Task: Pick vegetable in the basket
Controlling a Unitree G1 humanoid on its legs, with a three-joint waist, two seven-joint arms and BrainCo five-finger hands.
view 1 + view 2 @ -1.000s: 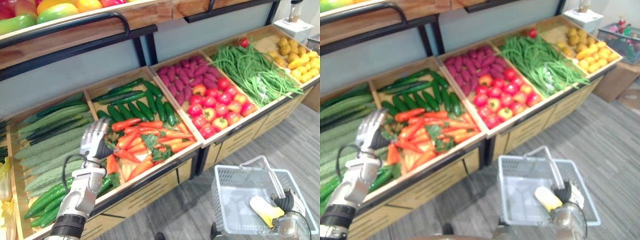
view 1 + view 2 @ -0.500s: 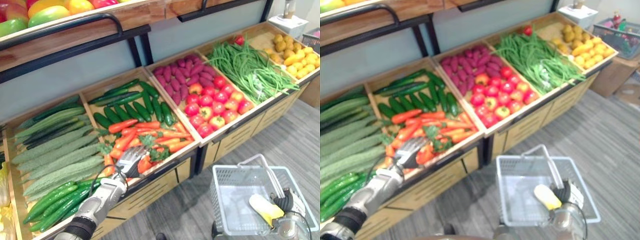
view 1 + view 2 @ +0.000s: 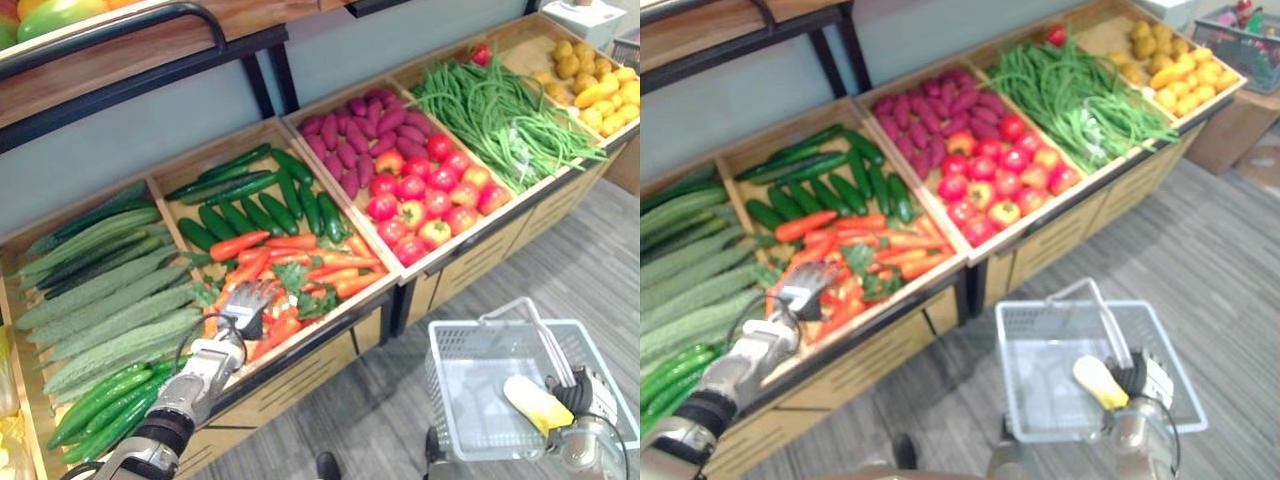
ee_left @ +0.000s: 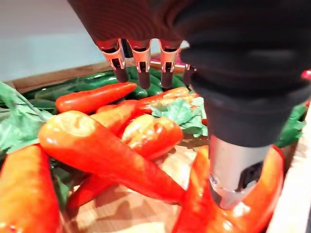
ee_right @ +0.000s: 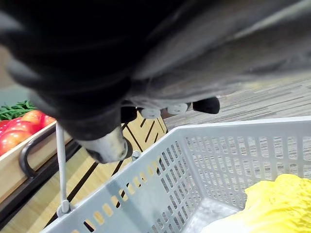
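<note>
Many carrots (image 4: 97, 150) under L hand (image 3: 250, 300), fingers straight | leaves (image 4: 180, 111) between | R hand (image 3: 585, 395) grips basket (image 3: 450, 400)

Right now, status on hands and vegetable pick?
Left hand open over orange carrots, none gripped. Right hand shut on handle of grey plastic basket; pale yellow item inside. Nothing blocking.

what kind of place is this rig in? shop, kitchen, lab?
Probably a grocery produce aisle, or a mock-up of one: sloped wooden bins of carrots, tomatoes and green beans, plus a grey shopping basket held by the right hand.
</note>
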